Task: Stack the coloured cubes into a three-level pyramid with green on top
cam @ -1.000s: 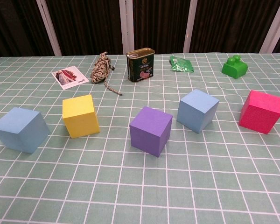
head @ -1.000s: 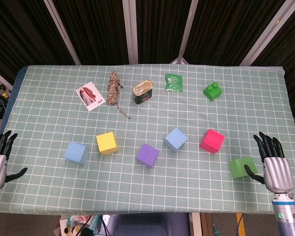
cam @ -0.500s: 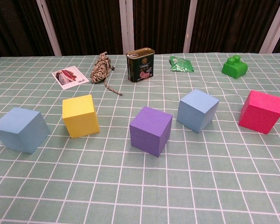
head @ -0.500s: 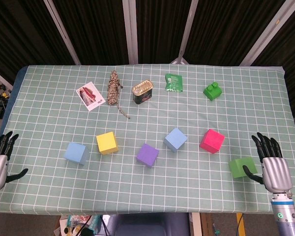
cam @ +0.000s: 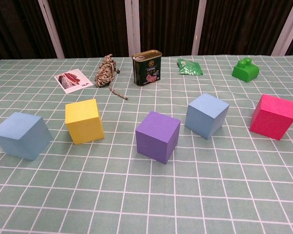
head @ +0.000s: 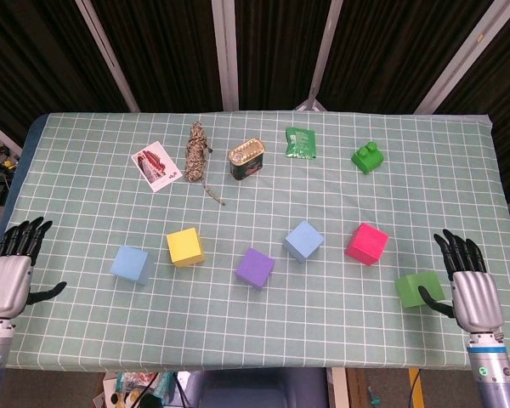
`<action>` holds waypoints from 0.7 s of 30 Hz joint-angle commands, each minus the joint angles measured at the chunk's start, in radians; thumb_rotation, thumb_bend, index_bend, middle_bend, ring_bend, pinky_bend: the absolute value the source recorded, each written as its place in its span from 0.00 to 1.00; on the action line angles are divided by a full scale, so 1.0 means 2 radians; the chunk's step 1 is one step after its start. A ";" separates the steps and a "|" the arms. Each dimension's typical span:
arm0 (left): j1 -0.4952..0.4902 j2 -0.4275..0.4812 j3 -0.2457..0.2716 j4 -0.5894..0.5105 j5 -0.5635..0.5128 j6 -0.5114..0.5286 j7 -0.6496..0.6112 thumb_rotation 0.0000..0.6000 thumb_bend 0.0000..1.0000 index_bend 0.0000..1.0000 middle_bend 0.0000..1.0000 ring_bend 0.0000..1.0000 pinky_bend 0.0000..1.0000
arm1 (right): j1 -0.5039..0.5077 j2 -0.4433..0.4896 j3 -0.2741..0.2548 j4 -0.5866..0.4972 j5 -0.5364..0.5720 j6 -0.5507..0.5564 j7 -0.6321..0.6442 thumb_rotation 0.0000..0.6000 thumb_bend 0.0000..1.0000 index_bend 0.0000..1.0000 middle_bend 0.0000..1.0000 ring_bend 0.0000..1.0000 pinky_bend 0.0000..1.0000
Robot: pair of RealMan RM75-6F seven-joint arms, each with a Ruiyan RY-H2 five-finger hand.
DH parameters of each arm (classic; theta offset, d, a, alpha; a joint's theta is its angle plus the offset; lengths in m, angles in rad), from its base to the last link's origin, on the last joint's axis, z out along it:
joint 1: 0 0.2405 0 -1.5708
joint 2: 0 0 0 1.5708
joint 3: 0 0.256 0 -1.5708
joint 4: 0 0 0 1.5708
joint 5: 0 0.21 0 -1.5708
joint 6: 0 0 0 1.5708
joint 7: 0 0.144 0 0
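Several cubes lie apart on the checked cloth: a light blue cube [head: 130,264] [cam: 21,135] at the left, a yellow cube [head: 185,247] [cam: 84,120], a purple cube [head: 255,268] [cam: 157,136], a second blue cube [head: 303,240] [cam: 207,115], a pink cube [head: 366,244] [cam: 272,116] and a green cube [head: 418,288] near the right front, seen only in the head view. My right hand [head: 471,287] is open beside the green cube, its thumb above the cube. My left hand [head: 11,274] is open at the table's left edge, left of the light blue cube. Neither hand shows in the chest view.
At the back lie a picture card [head: 156,165], a coil of rope [head: 196,154], a tin can [head: 246,160], a green packet [head: 301,142] and a green toy brick [head: 368,157]. The table's front edge [head: 238,364] runs close to both hands.
My left hand has moved up and to the right, toward the light blue cube. My right hand has hardly moved. The cubes have not moved.
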 commanded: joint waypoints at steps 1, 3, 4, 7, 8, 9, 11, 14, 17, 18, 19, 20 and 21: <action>-0.035 0.009 -0.025 -0.049 -0.032 -0.038 0.048 1.00 0.11 0.00 0.06 0.00 0.00 | 0.000 0.000 0.000 -0.001 0.001 -0.001 0.001 1.00 0.30 0.00 0.00 0.00 0.00; -0.050 0.010 -0.035 -0.069 -0.053 -0.056 0.068 1.00 0.12 0.00 0.08 0.00 0.01 | 0.001 0.000 0.001 -0.001 0.001 -0.001 0.002 1.00 0.29 0.00 0.00 0.00 0.00; -0.061 0.009 -0.042 -0.081 -0.069 -0.068 0.080 1.00 0.13 0.01 0.09 0.00 0.01 | 0.001 0.001 0.001 -0.001 0.001 0.000 0.003 1.00 0.30 0.00 0.00 0.00 0.00; -0.088 0.004 -0.060 -0.107 -0.118 -0.095 0.109 1.00 0.14 0.02 0.11 0.00 0.03 | 0.000 0.001 0.001 -0.002 0.002 0.000 0.006 1.00 0.30 0.00 0.00 0.00 0.00; -0.099 -0.001 -0.067 -0.114 -0.138 -0.103 0.121 1.00 0.15 0.02 0.12 0.00 0.03 | 0.000 0.001 0.001 -0.002 0.002 -0.001 0.007 1.00 0.30 0.00 0.00 0.00 0.00; -0.110 -0.006 -0.073 -0.118 -0.160 -0.109 0.134 1.00 0.15 0.03 0.13 0.00 0.03 | 0.000 0.002 0.002 -0.002 0.004 -0.001 0.009 1.00 0.30 0.00 0.00 0.00 0.00; -0.133 -0.019 -0.084 -0.122 -0.203 -0.120 0.163 1.00 0.15 0.03 0.13 0.00 0.03 | 0.000 0.002 0.002 -0.002 0.007 -0.003 0.011 1.00 0.30 0.00 0.00 0.00 0.00; -0.169 -0.041 -0.095 -0.122 -0.263 -0.126 0.209 1.00 0.15 0.03 0.14 0.00 0.03 | 0.000 0.002 0.004 -0.002 0.012 -0.005 0.012 1.00 0.29 0.00 0.00 0.00 0.00; -0.197 -0.063 -0.098 -0.117 -0.302 -0.129 0.245 1.00 0.15 0.03 0.15 0.00 0.03 | 0.001 0.002 0.005 -0.003 0.015 -0.008 0.014 1.00 0.29 0.00 0.00 0.00 0.00; -0.204 -0.069 -0.099 -0.116 -0.312 -0.128 0.254 1.00 0.15 0.03 0.16 0.00 0.03 | 0.001 0.002 0.005 -0.003 0.016 -0.008 0.014 1.00 0.29 0.00 0.00 0.00 0.00; -0.211 -0.075 -0.099 -0.114 -0.321 -0.127 0.263 1.00 0.15 0.03 0.17 0.00 0.03 | 0.001 0.002 0.005 -0.003 0.016 -0.008 0.015 1.00 0.29 0.00 0.00 0.00 0.00; -0.224 -0.087 -0.100 -0.109 -0.338 -0.121 0.281 1.00 0.15 0.03 0.17 0.00 0.03 | 0.001 0.002 0.005 -0.003 0.017 -0.009 0.016 1.00 0.29 0.00 0.00 0.00 0.00; -0.230 -0.093 -0.101 -0.106 -0.346 -0.118 0.289 1.00 0.14 0.03 0.18 0.00 0.03 | 0.001 0.002 0.005 -0.003 0.017 -0.009 0.016 1.00 0.29 0.00 0.00 0.00 0.00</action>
